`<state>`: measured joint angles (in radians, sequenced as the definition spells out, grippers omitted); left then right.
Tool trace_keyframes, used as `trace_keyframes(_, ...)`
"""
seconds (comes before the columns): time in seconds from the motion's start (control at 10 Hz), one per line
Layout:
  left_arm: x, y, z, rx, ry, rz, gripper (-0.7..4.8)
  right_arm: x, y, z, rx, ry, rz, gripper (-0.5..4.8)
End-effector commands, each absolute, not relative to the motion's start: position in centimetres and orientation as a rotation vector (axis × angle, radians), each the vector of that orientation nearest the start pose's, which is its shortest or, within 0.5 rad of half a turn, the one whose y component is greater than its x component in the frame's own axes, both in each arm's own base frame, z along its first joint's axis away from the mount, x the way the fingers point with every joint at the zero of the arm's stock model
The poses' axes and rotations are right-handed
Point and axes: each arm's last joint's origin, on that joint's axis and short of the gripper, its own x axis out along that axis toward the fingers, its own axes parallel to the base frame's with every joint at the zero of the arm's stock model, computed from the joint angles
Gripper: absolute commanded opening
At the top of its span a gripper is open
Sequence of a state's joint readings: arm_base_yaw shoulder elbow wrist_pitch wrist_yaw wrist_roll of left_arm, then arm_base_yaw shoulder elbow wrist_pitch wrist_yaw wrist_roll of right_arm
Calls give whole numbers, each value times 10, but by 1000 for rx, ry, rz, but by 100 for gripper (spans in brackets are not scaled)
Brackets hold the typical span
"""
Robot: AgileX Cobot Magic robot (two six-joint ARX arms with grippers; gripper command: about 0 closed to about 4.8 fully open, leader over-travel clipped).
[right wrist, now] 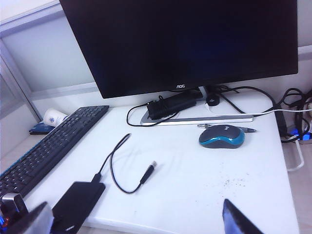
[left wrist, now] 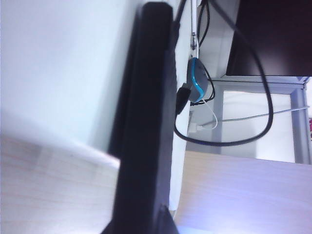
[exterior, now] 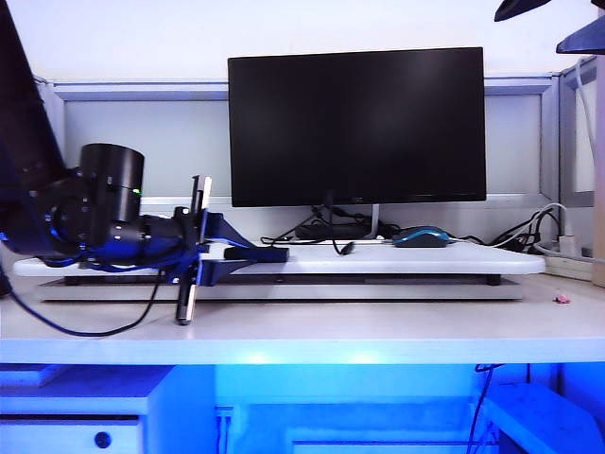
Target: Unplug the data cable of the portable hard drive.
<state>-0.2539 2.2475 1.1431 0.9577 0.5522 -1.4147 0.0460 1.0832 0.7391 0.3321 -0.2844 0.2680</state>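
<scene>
The left gripper is level at the near left corner of the white board, its blue fingers at the portable hard drive. Whether they have closed on the drive cannot be told: in the left wrist view the fingers are not clearly seen, and a blurred black slab, read as the drive edge-on, fills the middle of the picture. The right gripper is high over the board's right part with its fingers spread wide and nothing between them. Only one dark fingertip is sharp, and the other is a grey blur cut off at the frame corner. The data cable is seated in the drive's far end, loops over the board and ends in a loose metal-tipped plug lying flat. Beside the drive is a black keyboard. A blue-and-black mouse sits well to the other side, just in front of a pen. A dark monitor stands behind, with black cables bunched at its foot. White cords trail off to the right. The board rests on a pale wooden desk before grey partition panels.
</scene>
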Motion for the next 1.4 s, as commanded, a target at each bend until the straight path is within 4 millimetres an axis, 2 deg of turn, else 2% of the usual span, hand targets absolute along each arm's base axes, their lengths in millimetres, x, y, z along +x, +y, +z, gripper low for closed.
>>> trace_keyframes(0.1, 444, -124, 107, -1284, 696, -557, -6, 256, 33, 314, 261, 8, 397, 459)
trace_keyframes(0.3, 448, -127, 114, -1270, 717, -637, -6, 288, 47, 312, 263, 61, 472, 459)
trace_keyframes(0.4, 447, -129, 117, -1249, 755, -722, -6, 320, 68, 312, 264, 94, 537, 458)
trace_keyframes(0.5, 449, -155, 145, -1157, 750, -984, -6, 382, 94, 286, 303, 202, 683, 425)
trace_keyframes(0.6, 452, -158, 152, -1146, 738, -1013, -6, 392, 96, 280, 320, 220, 680, 425)
trace_keyframes(0.7, 454, -168, 185, -1083, 673, -1227, -6, 446, 109, 271, 394, 234, 709, 416)
trace_keyframes(0.9, 454, -169, 193, -1062, 658, -1280, -6, 450, 110, 260, 419, 270, 718, 407)
trace_keyframes(1.1, 452, -180, 212, -991, 661, -1410, -6, 451, 109, 268, 428, 198, 746, 313)
trace_keyframes(1.2, 452, -180, 212, -986, 666, -1416, -6, 451, 109, 269, 428, 195, 746, 313)
trace_keyframes(1.3, 451, -180, 211, -965, 673, -1432, -6, 452, 108, 272, 438, 174, 749, 246)
trace_keyframes(1.4, 454, -180, 207, -946, 675, -1409, -6, 453, 99, 272, 449, 173, 752, 144)
